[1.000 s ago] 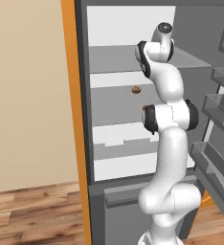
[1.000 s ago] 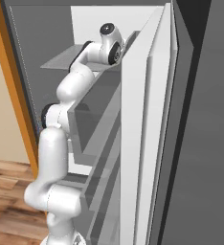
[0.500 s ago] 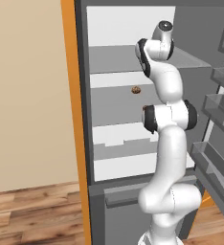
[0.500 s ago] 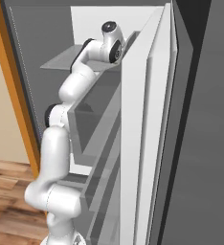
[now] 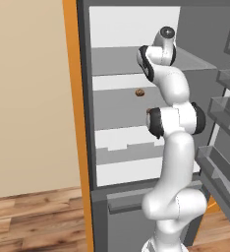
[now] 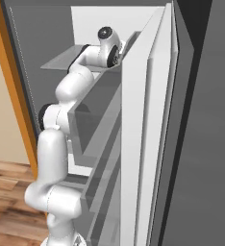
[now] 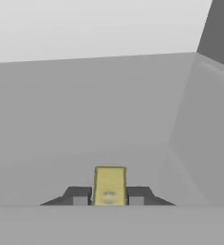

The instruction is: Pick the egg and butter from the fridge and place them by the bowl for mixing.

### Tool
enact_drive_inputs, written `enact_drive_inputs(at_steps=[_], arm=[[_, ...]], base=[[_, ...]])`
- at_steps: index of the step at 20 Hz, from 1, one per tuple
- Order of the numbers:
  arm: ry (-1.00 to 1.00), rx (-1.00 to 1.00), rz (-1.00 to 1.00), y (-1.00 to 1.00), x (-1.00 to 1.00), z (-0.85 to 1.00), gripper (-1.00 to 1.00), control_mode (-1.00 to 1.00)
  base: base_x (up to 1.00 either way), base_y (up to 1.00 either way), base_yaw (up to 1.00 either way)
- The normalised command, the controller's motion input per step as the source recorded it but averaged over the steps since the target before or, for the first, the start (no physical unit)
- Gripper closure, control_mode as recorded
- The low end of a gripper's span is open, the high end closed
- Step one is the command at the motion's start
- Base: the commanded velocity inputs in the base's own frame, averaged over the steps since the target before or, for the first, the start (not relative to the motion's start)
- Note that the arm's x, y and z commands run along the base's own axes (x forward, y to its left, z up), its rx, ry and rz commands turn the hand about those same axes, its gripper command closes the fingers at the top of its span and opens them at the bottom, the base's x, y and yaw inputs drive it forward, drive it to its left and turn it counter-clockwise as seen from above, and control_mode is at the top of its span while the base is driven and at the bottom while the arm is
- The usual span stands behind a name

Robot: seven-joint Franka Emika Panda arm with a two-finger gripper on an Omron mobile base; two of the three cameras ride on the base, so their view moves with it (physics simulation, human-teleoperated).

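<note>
Grey fridge (image 5: 131,34) interior, door swung open, bounded by an orange cabinet edge (image 5: 73,98) and wood floor (image 5: 33,221) at the lower left of the left base view; a small brown item (image 5: 140,92) is seen on a middle shelf. The white arm (image 5: 173,147) is extended up onto the upper shelf (image 5: 112,61). In the hand view the gripper (image 7: 109,197) is clamped on the butter (image 7: 109,184), a yellow block held between the dark fingertips (image 7: 80,196) at the lower centre of the frame, just over the grey shelf floor.
</note>
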Motion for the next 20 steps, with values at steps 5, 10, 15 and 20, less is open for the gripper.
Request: enact_drive_inputs(at_steps=[5,10,15,20], arm=[[0.00,0.00,0.00,0.00,0.00,0.00,1.00,-1.00],[-0.18,0.00,0.00,0.00,-0.20,0.29,1.00,-1.00],[-0.02,0.00,0.00,0.00,-0.01,0.06,1.00,-1.00],[-0.16,0.00,0.00,0.02,-0.49,0.00,1.00,-1.00]], base=[[0.00,0.00,0.00],[0.00,0.00,0.00],[0.00,0.00,0.00],[0.00,0.00,0.00]])
